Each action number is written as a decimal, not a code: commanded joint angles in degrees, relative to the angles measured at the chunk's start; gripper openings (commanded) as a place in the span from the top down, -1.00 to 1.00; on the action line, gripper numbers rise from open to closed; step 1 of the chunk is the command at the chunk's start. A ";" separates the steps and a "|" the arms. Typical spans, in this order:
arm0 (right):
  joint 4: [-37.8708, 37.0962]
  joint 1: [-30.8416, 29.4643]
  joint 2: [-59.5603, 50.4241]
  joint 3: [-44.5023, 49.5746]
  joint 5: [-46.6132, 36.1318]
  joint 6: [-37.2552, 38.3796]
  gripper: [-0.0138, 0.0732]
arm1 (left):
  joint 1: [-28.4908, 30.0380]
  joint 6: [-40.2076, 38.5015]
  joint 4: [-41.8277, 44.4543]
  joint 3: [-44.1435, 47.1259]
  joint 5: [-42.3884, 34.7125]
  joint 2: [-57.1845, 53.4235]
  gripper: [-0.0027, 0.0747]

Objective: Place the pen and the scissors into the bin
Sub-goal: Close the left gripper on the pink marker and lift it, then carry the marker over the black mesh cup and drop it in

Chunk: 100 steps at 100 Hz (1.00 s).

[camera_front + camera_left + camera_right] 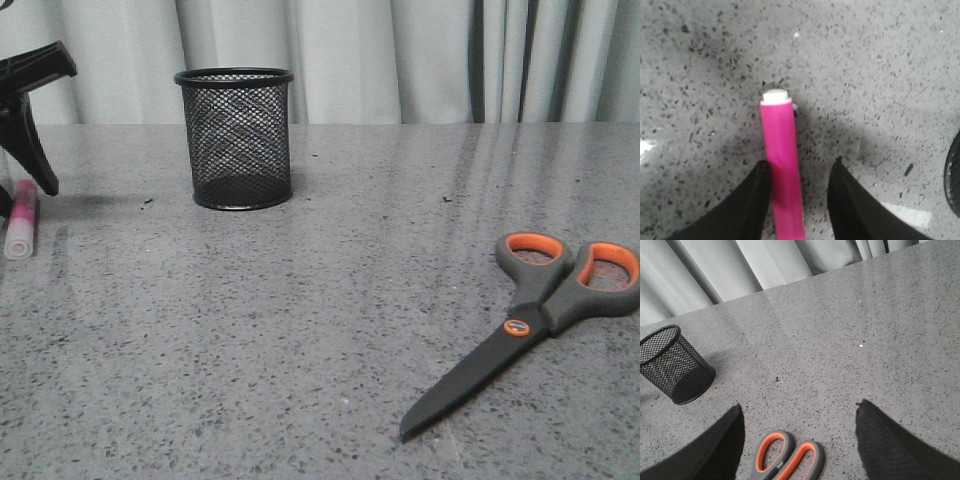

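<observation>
The pink pen point(20, 220) with a white end cap lies flat on the table at the far left. My left gripper point(28, 180) is low over it. In the left wrist view the pen point(782, 165) lies between the open fingers of that gripper point(801, 167), against one finger and apart from the other. The scissors point(535, 325) lie closed at the front right. Their orange-lined loops point(790, 460) lie below my partly open, empty right gripper point(799, 409), which is out of the front view. The black mesh bin point(235, 140) stands upright and empty at the back left, and shows in the right wrist view point(672, 365).
Grey speckled table point(330, 300) with pale curtains behind its far edge. A sliver of the bin's base point(954, 180) shows at the edge of the left wrist view, well to the right of the pen.
</observation>
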 commanded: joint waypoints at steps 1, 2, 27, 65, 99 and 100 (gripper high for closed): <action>0.08 0.13 0.81 -1.37 -4.04 -0.63 -0.31 | -0.58 -1.02 2.19 -0.55 2.29 1.01 0.25; 0.08 0.13 0.81 -1.37 -4.04 -0.63 -0.31 | -0.58 -1.02 2.52 -0.55 2.77 1.15 0.25; 0.08 0.13 0.81 -1.37 -4.04 -0.63 -0.31 | -1.17 -1.02 10.35 -0.55 10.17 5.30 0.25; 0.08 0.13 0.81 -1.37 -4.04 -0.63 -0.31 | -5.02 1.85 20.09 -0.55 13.57 7.45 0.92; 0.08 0.13 0.81 -1.37 -4.04 -0.63 -0.31 | -5.15 14.91 3.11 -3.17 -8.00 -2.18 0.98; 0.08 0.13 0.81 -1.37 -4.04 -0.63 -0.31 | -5.15 16.01 1.26 -3.44 -9.33 -2.58 0.98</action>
